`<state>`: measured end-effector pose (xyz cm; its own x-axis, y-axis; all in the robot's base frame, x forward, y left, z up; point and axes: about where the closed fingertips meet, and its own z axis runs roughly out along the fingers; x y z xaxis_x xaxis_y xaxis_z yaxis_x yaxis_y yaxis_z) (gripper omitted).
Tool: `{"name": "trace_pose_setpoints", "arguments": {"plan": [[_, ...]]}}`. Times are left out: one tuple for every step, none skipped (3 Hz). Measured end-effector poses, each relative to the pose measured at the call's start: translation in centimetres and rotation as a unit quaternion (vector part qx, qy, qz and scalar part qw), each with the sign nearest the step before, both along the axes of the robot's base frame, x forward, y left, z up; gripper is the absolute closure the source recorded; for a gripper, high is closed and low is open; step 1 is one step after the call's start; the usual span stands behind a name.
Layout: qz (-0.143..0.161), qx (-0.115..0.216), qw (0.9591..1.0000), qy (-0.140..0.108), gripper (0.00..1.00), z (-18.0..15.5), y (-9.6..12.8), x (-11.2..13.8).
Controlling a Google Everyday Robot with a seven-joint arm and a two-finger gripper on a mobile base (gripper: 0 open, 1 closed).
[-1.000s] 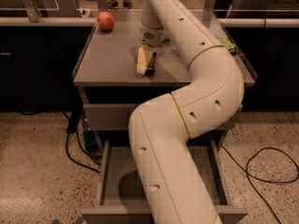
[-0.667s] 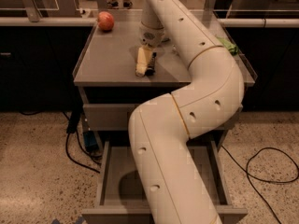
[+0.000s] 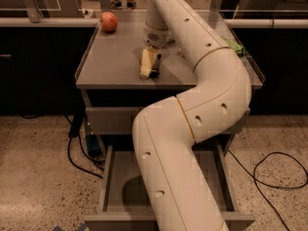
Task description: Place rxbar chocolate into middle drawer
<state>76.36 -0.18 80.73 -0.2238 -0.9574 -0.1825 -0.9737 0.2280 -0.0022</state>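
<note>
We're seeing the snack bar (image 3: 155,67) as a dark strip right against the claw (image 3: 149,65), which is pointing down near the front edge. We can't tell if the claw is gripping it. An apple (image 3: 109,21) is sitting back left. A lower drawer (image 3: 109,186) is standing open.

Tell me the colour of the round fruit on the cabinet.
The fruit is reddish-orange, seen in the camera view; the gripper is down at the cabinet top.
</note>
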Motion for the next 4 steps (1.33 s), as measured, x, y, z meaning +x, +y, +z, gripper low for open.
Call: {"name": "trace_pose_setpoints", "arguments": {"plan": [[0.0,0.0,1.0,0.0,0.96,0.28,0.0,0.0],[0.0,0.0,1.0,0.0,0.73,-0.04,0.0,0.0],[0.0,0.0,1.0,0.0,0.42,-0.04,0.0,0.0],[0.0,0.0,1.0,0.0,0.2,-0.04,0.0,0.0]]}}
